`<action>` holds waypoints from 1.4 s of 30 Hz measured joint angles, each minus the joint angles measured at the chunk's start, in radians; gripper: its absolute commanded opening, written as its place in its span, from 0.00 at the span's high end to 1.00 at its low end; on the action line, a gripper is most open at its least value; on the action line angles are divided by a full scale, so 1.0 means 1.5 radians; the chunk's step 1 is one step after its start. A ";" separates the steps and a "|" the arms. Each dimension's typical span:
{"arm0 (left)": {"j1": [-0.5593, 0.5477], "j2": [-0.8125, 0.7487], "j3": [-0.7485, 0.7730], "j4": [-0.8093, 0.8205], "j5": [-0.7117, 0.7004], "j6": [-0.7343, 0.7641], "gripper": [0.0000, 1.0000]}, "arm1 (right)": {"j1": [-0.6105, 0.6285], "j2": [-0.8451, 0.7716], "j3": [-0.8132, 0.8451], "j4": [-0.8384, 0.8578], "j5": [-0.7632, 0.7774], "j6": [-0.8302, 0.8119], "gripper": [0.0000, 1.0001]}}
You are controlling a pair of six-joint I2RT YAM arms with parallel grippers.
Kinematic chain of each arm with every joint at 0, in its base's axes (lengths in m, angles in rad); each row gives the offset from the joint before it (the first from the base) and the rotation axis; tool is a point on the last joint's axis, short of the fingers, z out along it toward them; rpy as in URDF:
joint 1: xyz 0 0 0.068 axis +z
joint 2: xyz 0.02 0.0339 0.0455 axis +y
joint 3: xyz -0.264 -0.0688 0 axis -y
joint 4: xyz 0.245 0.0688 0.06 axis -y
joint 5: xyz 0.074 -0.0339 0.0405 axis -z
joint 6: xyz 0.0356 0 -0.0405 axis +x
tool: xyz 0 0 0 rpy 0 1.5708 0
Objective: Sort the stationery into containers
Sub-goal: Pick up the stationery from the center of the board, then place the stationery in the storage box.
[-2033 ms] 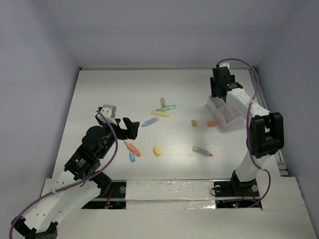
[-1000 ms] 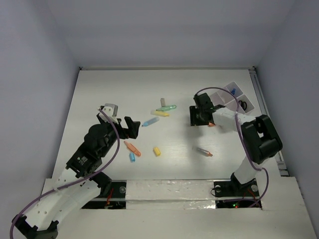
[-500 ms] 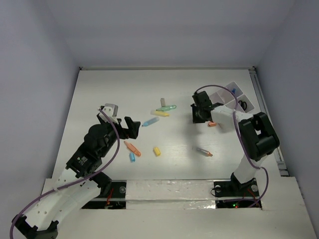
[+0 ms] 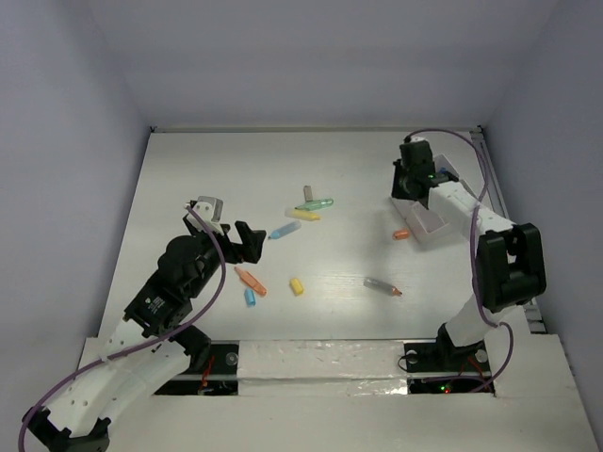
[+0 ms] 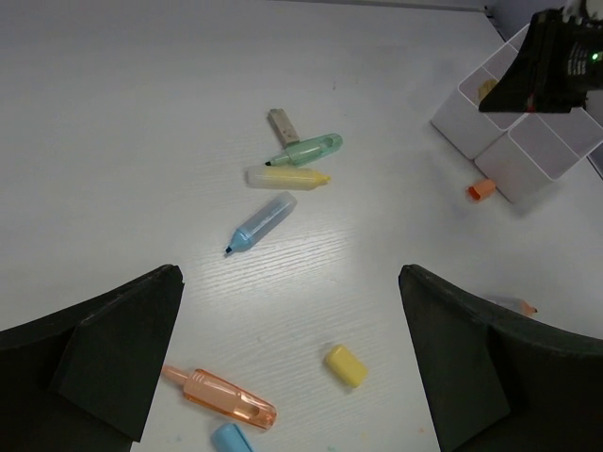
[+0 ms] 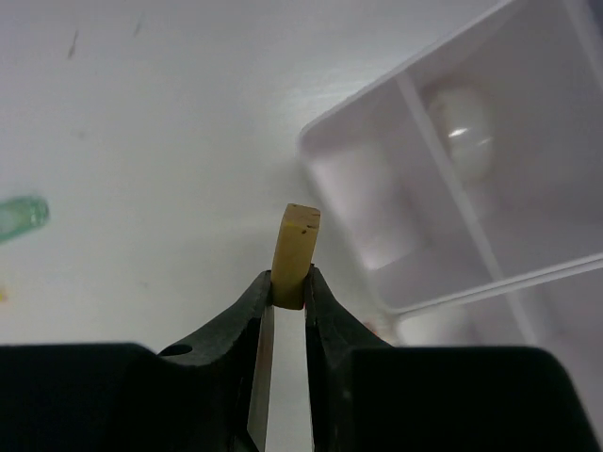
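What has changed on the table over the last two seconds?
The right gripper swung from the tray down to the table, shut its fingers on the small tan piece beside the orange cap, and carried it back to the tray's edge, not yet released. The left gripper stayed open and still; the other stationery did not move.

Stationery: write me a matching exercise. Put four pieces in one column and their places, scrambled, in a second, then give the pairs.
Column one
1. tan block
2. orange cap
3. green marker
4. yellow cap

Column two
A. lying right beside the pale yellow marker
B. lying just off a corner of the tray
C. pinched in the right gripper
D. lying near the orange marker

Pairs: 1-C, 2-B, 3-A, 4-D.
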 measured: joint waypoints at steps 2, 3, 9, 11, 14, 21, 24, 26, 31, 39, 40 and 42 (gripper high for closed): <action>0.000 0.000 0.000 0.000 0.001 0.000 0.01 | -0.027 0.001 0.030 -0.004 0.002 -0.010 0.96; 0.000 0.000 0.000 0.000 0.001 0.000 0.01 | -0.040 0.002 0.045 -0.006 0.003 -0.017 0.96; 0.000 0.000 0.000 0.004 0.002 0.000 0.01 | -0.062 0.032 0.102 -0.021 0.010 -0.045 0.94; 0.000 0.000 0.000 0.004 0.002 0.000 0.01 | -0.065 0.044 0.103 -0.030 0.011 -0.052 0.92; 0.000 0.000 0.000 0.004 0.004 0.000 0.01 | -0.069 0.056 0.103 -0.048 0.012 -0.057 0.86; 0.000 0.000 0.000 0.004 0.004 0.000 0.01 | -0.078 0.058 0.103 -0.068 0.021 -0.067 0.60; 0.000 0.000 0.000 0.004 0.004 0.000 0.01 | -0.078 0.058 0.103 -0.070 0.021 -0.069 0.51; 0.000 0.000 0.000 0.004 0.004 0.000 0.01 | -0.078 0.058 0.103 -0.071 0.021 -0.069 0.49; 0.004 0.000 0.000 0.004 0.004 0.000 0.01 | -0.078 0.055 0.103 -0.069 -0.009 -0.069 0.48; 0.008 0.000 0.000 0.004 0.004 0.000 0.01 | -0.003 0.054 0.122 -0.020 -0.101 -0.047 0.47; 0.009 0.000 0.000 0.004 0.004 0.000 0.01 | 0.014 0.064 0.134 -0.014 -0.107 -0.045 0.47; 0.011 0.001 0.000 0.004 0.004 0.000 0.01 | 0.059 0.108 0.180 -0.003 -0.118 -0.035 0.47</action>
